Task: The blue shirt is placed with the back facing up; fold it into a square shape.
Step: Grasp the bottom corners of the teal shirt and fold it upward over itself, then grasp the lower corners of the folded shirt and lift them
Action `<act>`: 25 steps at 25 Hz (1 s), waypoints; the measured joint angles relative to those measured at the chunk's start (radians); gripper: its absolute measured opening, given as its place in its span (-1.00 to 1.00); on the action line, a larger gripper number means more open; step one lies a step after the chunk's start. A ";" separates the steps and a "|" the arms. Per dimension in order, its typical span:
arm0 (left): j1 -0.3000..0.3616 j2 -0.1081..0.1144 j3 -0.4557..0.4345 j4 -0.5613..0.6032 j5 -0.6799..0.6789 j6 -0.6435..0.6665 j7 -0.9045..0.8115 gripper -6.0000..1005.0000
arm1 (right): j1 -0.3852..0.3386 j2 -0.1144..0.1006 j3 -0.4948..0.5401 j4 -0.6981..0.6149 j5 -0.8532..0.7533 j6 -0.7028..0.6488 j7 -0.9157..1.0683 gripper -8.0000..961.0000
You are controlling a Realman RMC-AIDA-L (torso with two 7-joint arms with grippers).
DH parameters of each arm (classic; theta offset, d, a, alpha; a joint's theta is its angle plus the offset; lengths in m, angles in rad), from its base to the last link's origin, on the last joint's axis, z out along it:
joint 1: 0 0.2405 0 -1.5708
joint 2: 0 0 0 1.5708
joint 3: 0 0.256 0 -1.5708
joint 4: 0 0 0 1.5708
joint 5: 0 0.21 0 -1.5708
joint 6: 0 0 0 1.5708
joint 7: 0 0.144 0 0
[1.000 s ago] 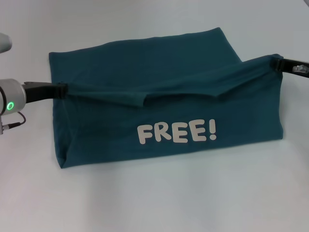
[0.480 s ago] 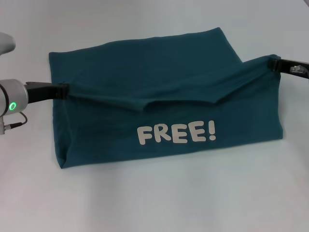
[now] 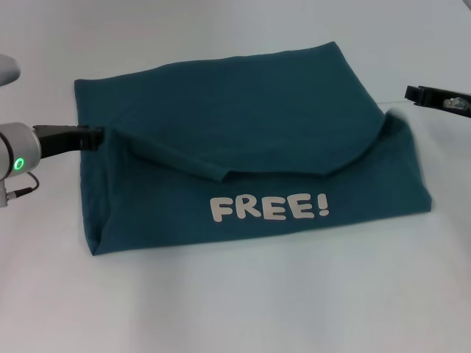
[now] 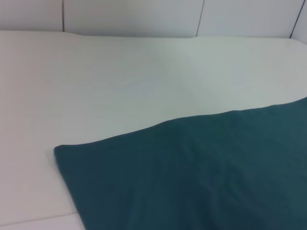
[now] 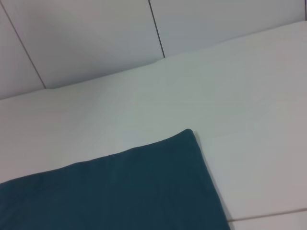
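blue shirt (image 3: 243, 118) folded edge slack, left tool (image 3: 94, 137) touching, right tool (image 3: 413, 93) apart

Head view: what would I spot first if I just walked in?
Probably the big white word FREE! on the blue shirt, which lies folded across the middle of the white table. Next, the two black grippers: the left gripper at the shirt's left edge, the right gripper just off its right edge.
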 joint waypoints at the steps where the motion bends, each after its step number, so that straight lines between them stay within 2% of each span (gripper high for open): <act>1: -0.001 0.000 0.002 0.000 0.000 0.000 -0.001 -0.74 | 0.001 -0.002 0.000 0.000 0.001 -0.001 0.000 -0.58; 2: -0.002 0.000 0.005 0.000 0.000 0.000 -0.003 -0.68 | 0.003 -0.003 0.000 0.000 0.001 -0.002 0.000 -0.56; 7: -0.002 0.001 0.008 -0.001 0.000 0.002 -0.010 -0.36 | 0.009 -0.005 -0.003 0.003 -0.001 -0.004 0.001 -0.20; 9: 0.000 0.001 0.008 -0.001 0.000 0.003 -0.010 0.10 | 0.009 -0.005 -0.004 0.003 -0.002 -0.004 0.001 -0.03; 13: 0.001 0.008 0.002 -0.008 0.000 0.018 -0.011 0.27 | 0.005 -0.005 -0.004 0.004 -0.003 -0.009 0.001 0.37; 18: 0.024 0.012 -0.011 0.022 -0.003 0.091 -0.030 0.48 | 0.001 -0.007 -0.003 0.002 -0.003 -0.057 0.001 0.58; 22: 0.056 0.028 -0.015 0.097 0.010 0.239 -0.124 0.66 | -0.009 -0.015 -0.002 -0.016 -0.003 -0.121 0.006 0.76; 25: 0.089 0.038 -0.010 0.201 0.065 0.387 -0.271 0.82 | -0.017 -0.023 0.002 -0.030 -0.003 -0.176 0.008 0.89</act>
